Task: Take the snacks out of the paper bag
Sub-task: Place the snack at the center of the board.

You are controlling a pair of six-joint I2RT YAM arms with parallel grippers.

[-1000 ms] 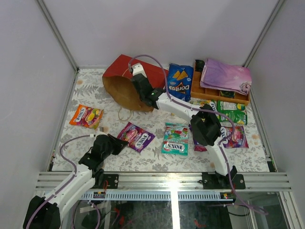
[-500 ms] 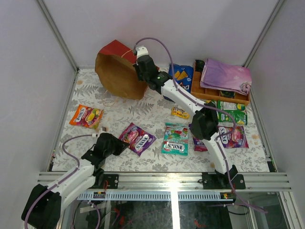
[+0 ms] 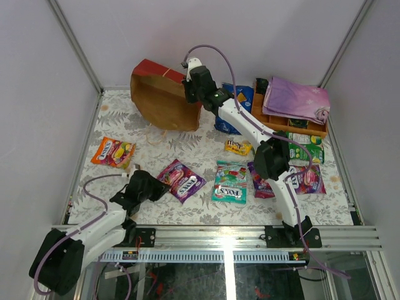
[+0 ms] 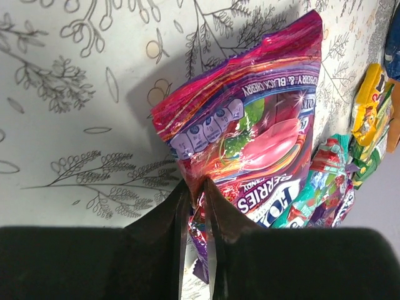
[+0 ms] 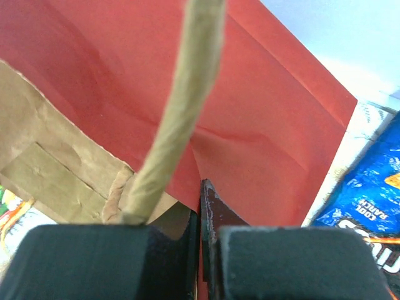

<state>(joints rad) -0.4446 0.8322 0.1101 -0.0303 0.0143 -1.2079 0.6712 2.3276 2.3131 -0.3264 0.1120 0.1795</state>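
Observation:
My right gripper (image 3: 192, 94) is shut on the rim of the paper bag (image 3: 159, 95) and holds it up at the back, brown mouth facing forward. In the right wrist view the jaws (image 5: 201, 190) pinch the red wall (image 5: 250, 94) beside a string handle (image 5: 181, 94). My left gripper (image 3: 152, 186) is shut on the edge of the purple Fox's pack (image 3: 182, 180), and the left wrist view shows that pack (image 4: 250, 144) clamped between the jaws (image 4: 195, 190). On the table lie an orange pack (image 3: 114, 152), a teal pack (image 3: 231, 181), a small yellow pack (image 3: 237, 147) and the blue Doritos bag (image 3: 236, 100).
An orange wooden tray (image 3: 284, 123) with a folded purple cloth (image 3: 297, 99) stands at the back right. A green pack (image 3: 306, 149) and pink packs (image 3: 307, 179) lie in front of it. White walls enclose the table on three sides.
My right gripper lifted the paper bag off the table and tipped it up at the back. A small yellow pack now lies on the table. My left gripper edged onto the purple pack.

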